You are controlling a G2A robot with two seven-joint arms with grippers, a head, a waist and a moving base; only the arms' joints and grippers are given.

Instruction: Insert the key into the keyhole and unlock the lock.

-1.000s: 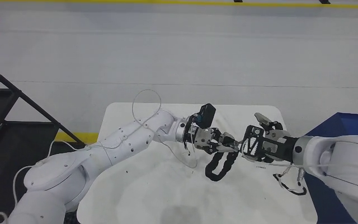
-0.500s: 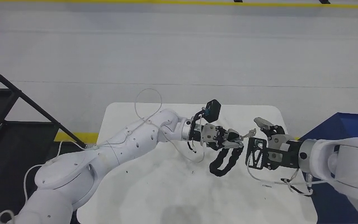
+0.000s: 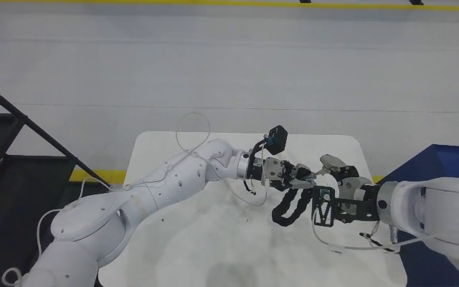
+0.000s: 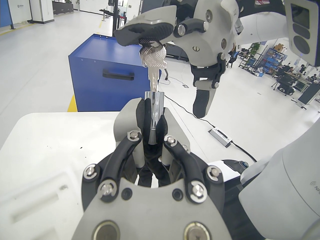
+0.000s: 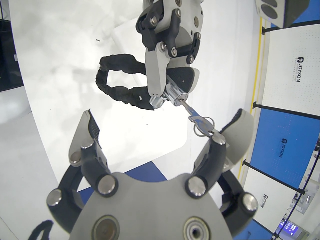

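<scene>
Above the right half of the white rectangular table, a chrome cylinder lock is held in the air by the left gripper, whose padded fingers are clamped on the cylinder's sides. A black fabric-sleeved chain loop is attached to the lock and hangs below it towards the table (whether it touches the surface cannot be told). A small silver key is seated in the keyhole at the cylinder's free end, with its blade partly sunk and its bow and wire ring left outside. The right gripper is placed directly opposite, with its jaws spread wide. One textured pad is laid against the key's bow and ring, while the other finger is kept well apart from it, so the key is not pinched. A blue metal cabinet is seen beside the table.
</scene>
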